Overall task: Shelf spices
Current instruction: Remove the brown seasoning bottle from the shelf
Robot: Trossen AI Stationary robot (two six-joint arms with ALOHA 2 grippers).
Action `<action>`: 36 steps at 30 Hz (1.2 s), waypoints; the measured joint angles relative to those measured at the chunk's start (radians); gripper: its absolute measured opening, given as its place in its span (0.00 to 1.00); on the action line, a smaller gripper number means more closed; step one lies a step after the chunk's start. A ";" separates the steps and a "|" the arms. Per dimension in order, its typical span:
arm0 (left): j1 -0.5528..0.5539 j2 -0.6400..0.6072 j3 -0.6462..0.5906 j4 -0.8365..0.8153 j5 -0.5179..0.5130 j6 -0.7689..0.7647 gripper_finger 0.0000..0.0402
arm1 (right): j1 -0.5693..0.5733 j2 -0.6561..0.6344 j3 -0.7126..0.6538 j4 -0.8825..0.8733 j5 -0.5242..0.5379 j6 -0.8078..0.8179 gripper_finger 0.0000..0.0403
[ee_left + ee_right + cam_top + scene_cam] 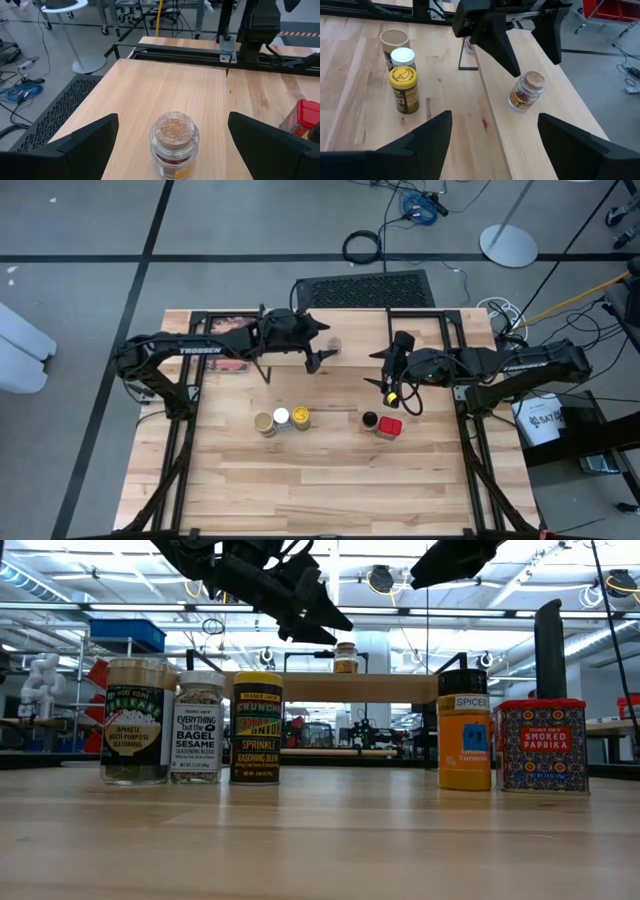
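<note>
The left gripper [522,42], fingers spread wide and empty, hangs above the cork-topped glass jar [525,91] on the light-wood shelf [540,135]; the right gripper [388,385] also gapes empty.

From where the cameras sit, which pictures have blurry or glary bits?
Low view: jar labels sharp, ceiling lights glaring behind, the left arm's fingers a dark silhouette. Left wrist view: its own fingers are blurred, the cork-topped jar soft. Right wrist view: own fingers blurred, yellow-lidded jar clear. High view: even light, little shadow.
</note>
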 joint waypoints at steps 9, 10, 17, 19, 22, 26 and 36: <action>0.000 0.067 0.000 0.039 -0.001 0.000 0.96 | 0.000 0.000 0.000 0.017 0.000 0.000 0.70; 0.000 0.071 0.000 0.051 -0.002 -0.001 0.96 | 0.000 0.000 0.000 0.017 0.000 0.000 0.70; 0.000 0.071 0.000 0.064 -0.005 -0.001 0.95 | 0.000 0.000 0.000 0.014 0.000 0.000 0.70; 0.000 0.073 0.000 0.062 -0.005 0.001 0.92 | 0.000 0.000 0.000 0.014 0.000 -0.003 0.70; 0.000 0.085 0.000 0.059 -0.006 0.001 0.87 | 0.000 0.000 0.000 0.014 0.000 -0.003 0.70; 0.000 0.103 0.000 0.062 -0.006 0.002 0.83 | 0.000 0.000 0.000 0.014 0.000 -0.003 0.70; 0.000 0.112 0.013 0.101 -0.006 0.000 0.82 | 0.000 0.000 0.000 0.014 0.000 -0.003 0.70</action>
